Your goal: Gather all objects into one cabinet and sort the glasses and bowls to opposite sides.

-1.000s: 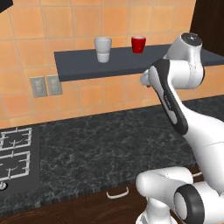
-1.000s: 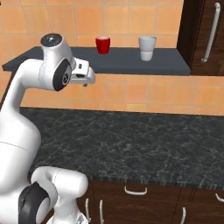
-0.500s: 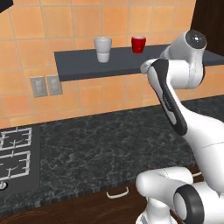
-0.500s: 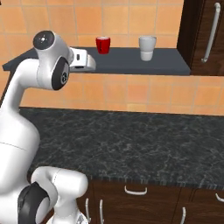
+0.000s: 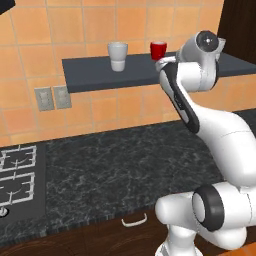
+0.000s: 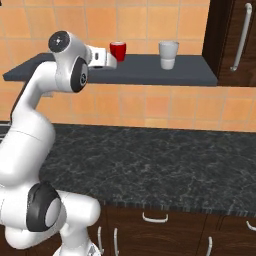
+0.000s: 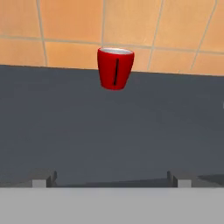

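The hand (image 7: 108, 179) is fully spread and holds nothing; its two dark finger tips (image 7: 41, 178) stand wide apart at the 6 o'clock edge of the hand view, over the ledge (image 7: 109, 131). The ledge is a flat, matte dark grey slab fixed to a wall of glossy orange tiles (image 7: 70, 22).

The red cup (image 7: 114, 68) stands upright on the ledge at 12 o'clock from the hand, apart from both tips. It is small, glossy, tapered toward its base, with a pale inside and a thin dark vertical line on its face.

In the right base view the hand (image 6: 111, 61) sits level with the ledge, just beside the red cup (image 6: 118, 51). The white tumbler (image 6: 168, 54), plain and tapered, stands upright on the same ledge at 3 o'clock from the cup, well apart from it. Beyond it, at 3 o'clock, is the cabinet (image 6: 235, 40): dark brown wood grain with a long silver bar handle (image 6: 241, 36).

Below lies the table (image 6: 165, 165), black speckled stone.
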Robot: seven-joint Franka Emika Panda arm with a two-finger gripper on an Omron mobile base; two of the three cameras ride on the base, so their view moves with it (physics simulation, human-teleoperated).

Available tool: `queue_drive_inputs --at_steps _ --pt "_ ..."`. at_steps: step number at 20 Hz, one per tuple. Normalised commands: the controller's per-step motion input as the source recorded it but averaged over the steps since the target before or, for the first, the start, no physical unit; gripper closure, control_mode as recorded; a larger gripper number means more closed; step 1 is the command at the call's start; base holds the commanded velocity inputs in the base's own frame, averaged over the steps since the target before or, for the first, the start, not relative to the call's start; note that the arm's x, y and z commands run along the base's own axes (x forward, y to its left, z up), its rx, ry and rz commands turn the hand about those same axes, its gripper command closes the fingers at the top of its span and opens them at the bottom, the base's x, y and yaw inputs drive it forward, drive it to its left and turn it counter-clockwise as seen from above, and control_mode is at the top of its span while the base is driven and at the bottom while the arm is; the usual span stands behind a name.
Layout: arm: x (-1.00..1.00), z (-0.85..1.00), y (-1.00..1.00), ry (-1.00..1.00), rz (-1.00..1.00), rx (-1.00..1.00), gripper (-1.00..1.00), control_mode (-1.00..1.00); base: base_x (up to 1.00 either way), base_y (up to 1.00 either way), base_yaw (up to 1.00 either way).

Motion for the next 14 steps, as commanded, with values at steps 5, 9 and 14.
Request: queue_drive_inputs --at_steps 5,9,14 --pt "0.6 0.39 0.0 0.0 -0.08 0.07 -1.0 -1.0 0.0 0.0 0.0" --pt "0.52 0.35 0.0 0.0 -0.01 0.09 -1.0 -1.0 0.0 0.0 0.0" --pt "0.3 -0.03 -0.01 -0.03 0.0 0.0 -1.0 -1.0 0.0 0.0 0.0"
